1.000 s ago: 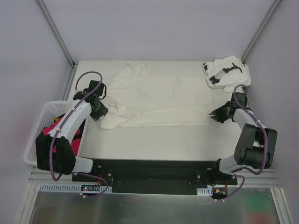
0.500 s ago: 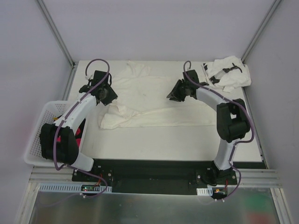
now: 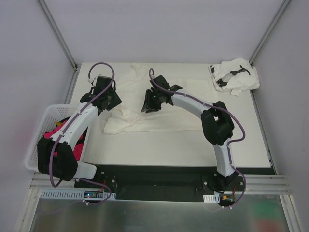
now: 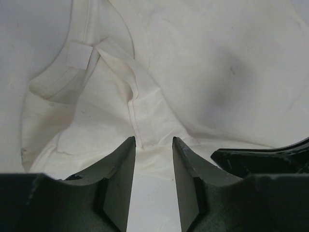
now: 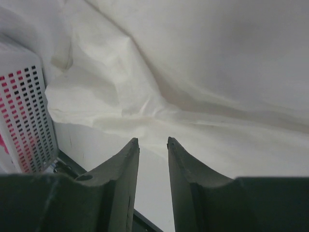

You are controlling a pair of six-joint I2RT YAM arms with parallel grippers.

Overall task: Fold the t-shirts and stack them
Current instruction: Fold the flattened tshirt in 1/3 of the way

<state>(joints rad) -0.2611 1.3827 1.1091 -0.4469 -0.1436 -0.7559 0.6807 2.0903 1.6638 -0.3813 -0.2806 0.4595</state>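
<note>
Hiding cream t-shirt [image 3: 164,121] middle: right arm [image 3: 193,102] | shirt rumpled, creased on tabletop [image 3: 169,145] | left hand [image 4: 153,140] apart, empty | right hand [image 5: 152,140] narrowly apart, empty

White arms [image 3: 79,121] w/ blk joints, purple cables [image 3: 102,63], dark tapered tool fingers [image 4: 118,169]

A plain cream-white cotton t-shirt [image 3: 164,121] lies rumpled mid-table, while a crumpled white black-marked t-shirt [image 3: 236,75] sits in the far-right corner.

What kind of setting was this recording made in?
Likely a lab test cell, not a home: plain walls with metal corner posts, a white table, and a laundry basket beside it.
</note>
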